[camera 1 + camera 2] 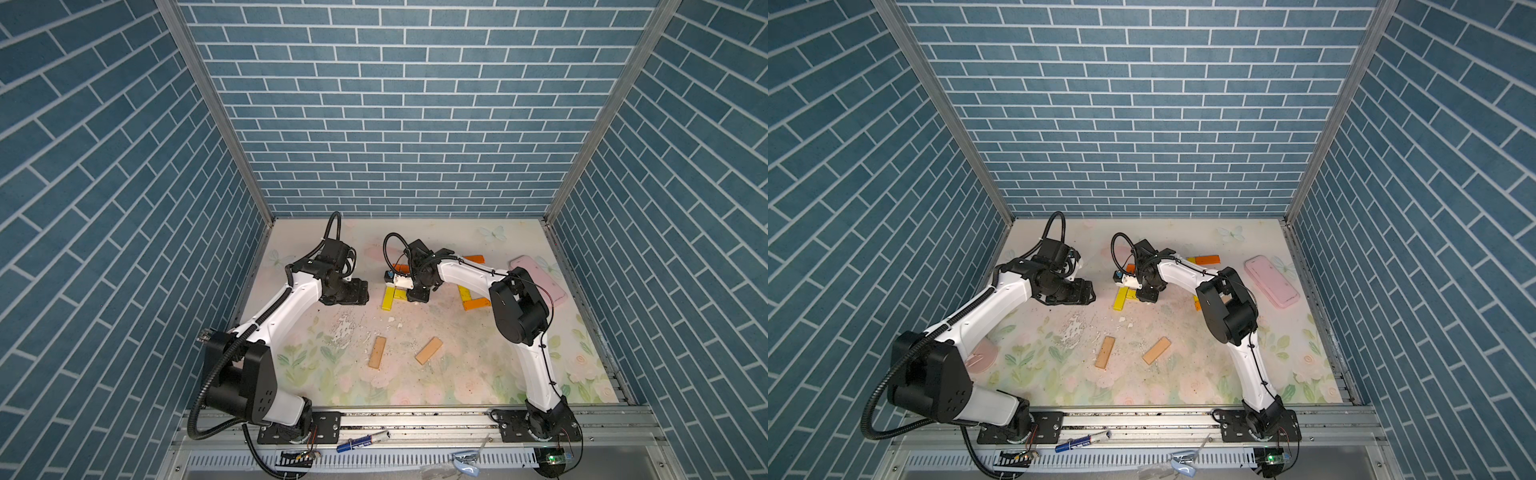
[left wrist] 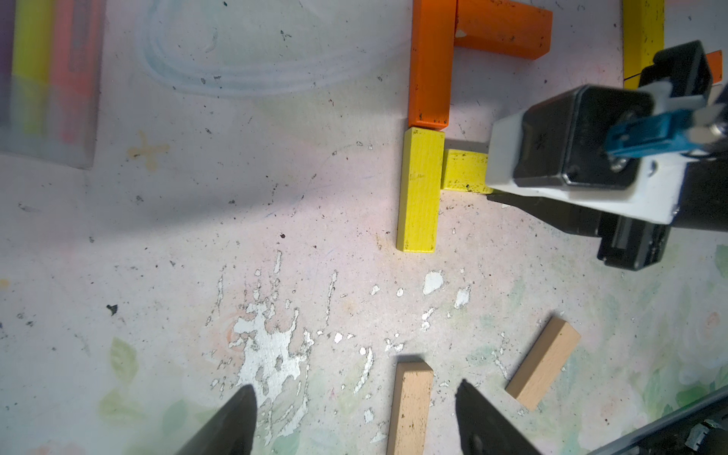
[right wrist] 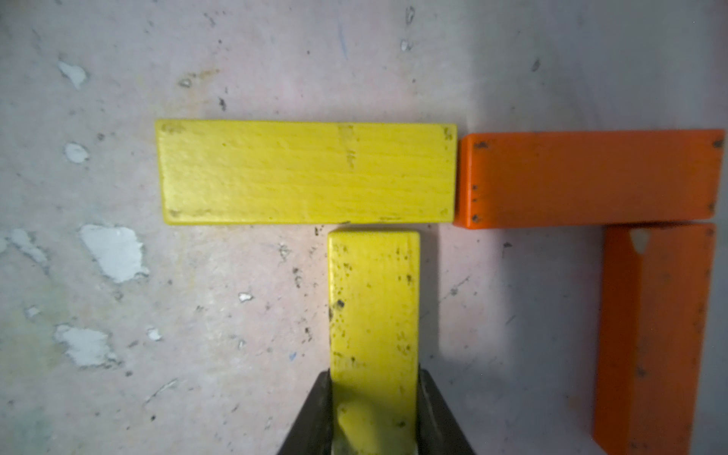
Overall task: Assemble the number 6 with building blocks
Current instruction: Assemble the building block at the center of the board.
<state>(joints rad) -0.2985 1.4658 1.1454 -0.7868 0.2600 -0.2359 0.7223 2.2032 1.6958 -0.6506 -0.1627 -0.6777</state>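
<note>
My right gripper (image 3: 374, 394) is opening around a yellow block (image 3: 374, 307) lying flat on the mat. Its free end meets the long side of a second yellow block (image 3: 307, 173) at a right angle. An orange block (image 3: 591, 179) continues that second block end to end, and another orange block (image 3: 658, 338) turns off it. In a top view this group (image 1: 390, 297) lies mid-table under the right gripper (image 1: 417, 296). My left gripper (image 2: 356, 394) is open and holds nothing, hovering left of the group (image 1: 353, 293). Two tan blocks (image 1: 377, 352) (image 1: 429, 350) lie loose nearer the front.
More orange and yellow blocks (image 1: 473, 297) lie right of the group, partly behind the right arm. A pink case (image 1: 538, 280) sits at the back right. A clear pack of pastel sticks (image 2: 47, 78) lies at the left. The mat's paint is flaked (image 1: 343, 328) mid-table.
</note>
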